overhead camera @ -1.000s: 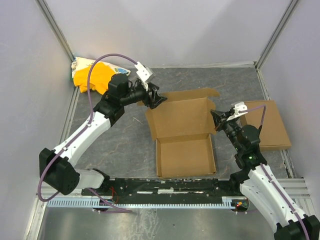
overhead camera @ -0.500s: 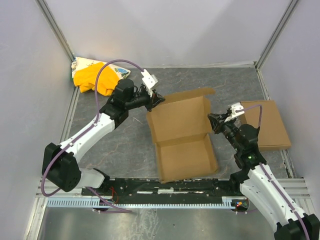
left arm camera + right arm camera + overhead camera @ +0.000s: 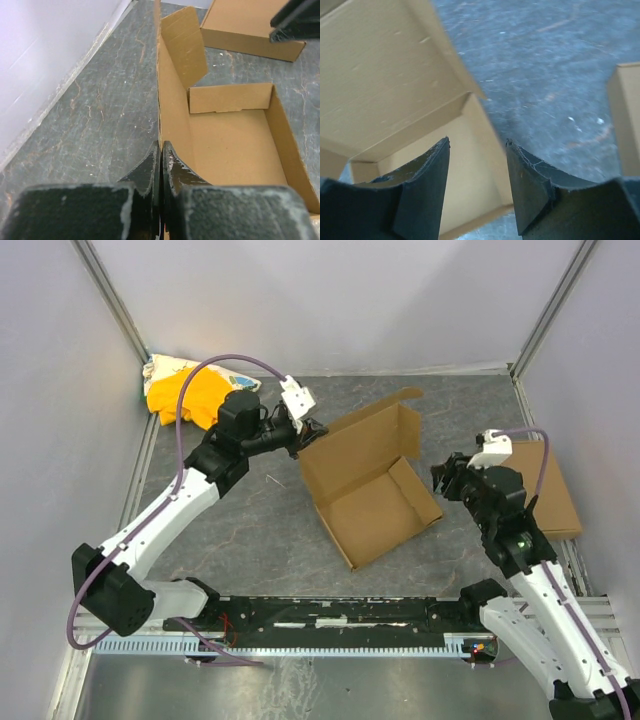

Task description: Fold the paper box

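The paper box (image 3: 375, 502) is pinched at its left wall by the left jaws; the right jaws are held apart, empty.

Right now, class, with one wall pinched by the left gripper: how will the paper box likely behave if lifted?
Probably light: the paper box is thin, empty cardboard. It would likely sag and swing, since the left gripper pinches just one wall edge. The loose end flap may flop at its crease.
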{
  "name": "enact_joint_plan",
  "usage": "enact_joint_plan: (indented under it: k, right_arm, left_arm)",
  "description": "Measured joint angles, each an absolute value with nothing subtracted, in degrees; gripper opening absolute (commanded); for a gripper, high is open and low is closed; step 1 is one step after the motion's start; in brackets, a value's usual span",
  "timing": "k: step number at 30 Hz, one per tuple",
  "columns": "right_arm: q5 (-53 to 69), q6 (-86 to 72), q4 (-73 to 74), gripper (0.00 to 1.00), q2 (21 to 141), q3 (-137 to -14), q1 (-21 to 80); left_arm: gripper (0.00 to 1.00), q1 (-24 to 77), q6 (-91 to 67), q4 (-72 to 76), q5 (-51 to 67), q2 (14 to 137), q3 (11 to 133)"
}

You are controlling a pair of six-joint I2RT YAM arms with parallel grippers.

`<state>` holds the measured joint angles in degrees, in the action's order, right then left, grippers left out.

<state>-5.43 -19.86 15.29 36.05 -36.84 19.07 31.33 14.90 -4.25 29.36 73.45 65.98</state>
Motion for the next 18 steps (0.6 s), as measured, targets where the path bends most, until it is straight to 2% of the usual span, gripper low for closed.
enact_joint_plan:
  k: [5,8,13,18]
  right_arm:
    - [-16.86,-24.01,29.08,0.56,42.74,-46.68,19.07]
    - [-18.28,-25.91,33.15,0.54,48.18,-48.93,19.03]
    - [-13.23,-27.46,38.44,0.52,57.14,-48.84,19.03]
    - [-3.88,-27.62,36.95,0.57,56.16,-44.93,19.03]
  left_arm:
    - [0.03,31.86,22.35,-12.34,31.99,73.43,71.53]
    - [0.03,31.9,27.07,-18.02,34.28,73.6,75.44]
    - [0.03,31.92,32.29,-24.18,38.3,75.07,81.78]
    - [0.03,31.97,33.43,-24.29,39.77,75.37,79.9]
